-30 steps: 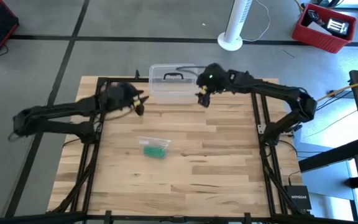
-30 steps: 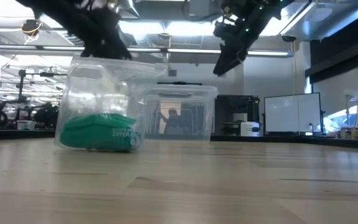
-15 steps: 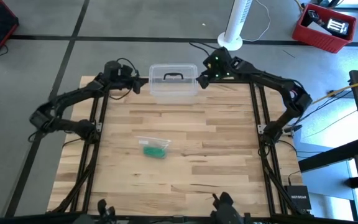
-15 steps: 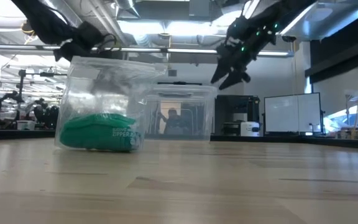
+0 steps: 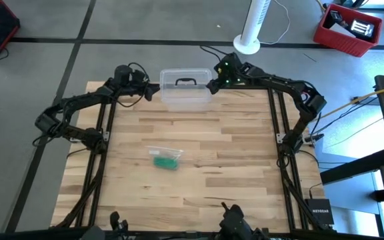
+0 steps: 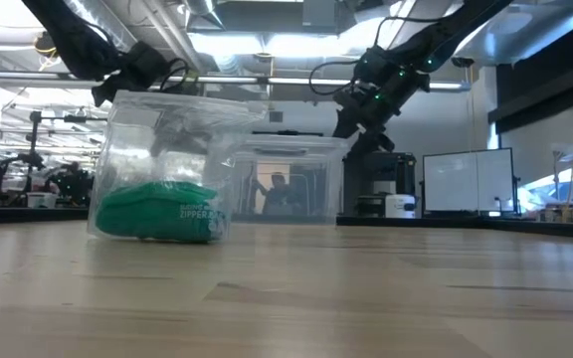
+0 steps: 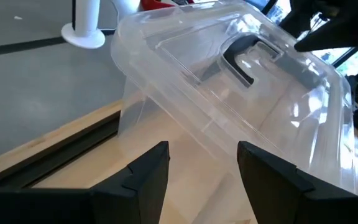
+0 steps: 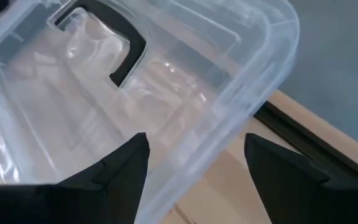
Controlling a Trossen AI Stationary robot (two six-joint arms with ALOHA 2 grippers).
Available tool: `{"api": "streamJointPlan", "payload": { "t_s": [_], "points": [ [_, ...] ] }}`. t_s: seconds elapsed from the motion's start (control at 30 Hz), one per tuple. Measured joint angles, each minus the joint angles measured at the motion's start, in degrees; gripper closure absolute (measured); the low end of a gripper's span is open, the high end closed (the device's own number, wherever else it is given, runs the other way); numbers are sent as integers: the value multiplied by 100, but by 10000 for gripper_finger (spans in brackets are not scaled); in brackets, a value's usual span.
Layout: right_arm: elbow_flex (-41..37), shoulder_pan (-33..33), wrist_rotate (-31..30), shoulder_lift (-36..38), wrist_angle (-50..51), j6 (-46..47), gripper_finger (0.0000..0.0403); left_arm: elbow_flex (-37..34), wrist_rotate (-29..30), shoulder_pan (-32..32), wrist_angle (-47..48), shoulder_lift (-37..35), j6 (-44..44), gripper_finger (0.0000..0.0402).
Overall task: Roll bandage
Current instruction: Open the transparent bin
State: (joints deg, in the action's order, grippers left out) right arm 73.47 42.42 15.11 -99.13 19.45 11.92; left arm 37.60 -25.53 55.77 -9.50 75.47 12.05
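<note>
Bright ceiling lights [image 6: 296, 45] are glaring in the low view, silhouetting the arms; shadows are lying soft.

Pale wooden table [image 5: 232, 167] with clear lidded box [image 5: 185, 90] at far edge, bagged bandage [image 5: 166, 161] mid-table.

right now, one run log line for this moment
left tool: open, at clear plastic lidded box | right tool: open, opposite end | teal-green bandage: bagged, mid-table, untouched

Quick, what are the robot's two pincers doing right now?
Left pincer: open, holding nothing, at the clear box.
Right pincer: open, holding nothing, at the box's other end.
</note>
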Motion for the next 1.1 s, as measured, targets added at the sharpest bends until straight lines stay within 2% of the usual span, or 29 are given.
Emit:
{"api": "streamJointPlan", "payload": {
  "t_s": [0.2,0.53,0.7,0.83,0.97,1.1],
  "points": [
    [3,2,242,5,5,138,137,0,-139,4,-5,-3,126,219],
    [-8,-171,270,301,8,131,137,0,-501,-44,-177,-10,367,219],
    [-8,-302,183,308,62,91,137,-4,-485,-175,-349,-14,398,219],
    [-4,-297,-62,377,413,-72,137,-4,-486,-107,-94,-201,169,219],
    [-8,-271,-252,434,602,-172,137,-2,-343,-28,-51,-552,139,219],
    [-6,-269,-268,461,652,-208,137,-2,-51,-28,22,-611,-138,219]
  ]
}}
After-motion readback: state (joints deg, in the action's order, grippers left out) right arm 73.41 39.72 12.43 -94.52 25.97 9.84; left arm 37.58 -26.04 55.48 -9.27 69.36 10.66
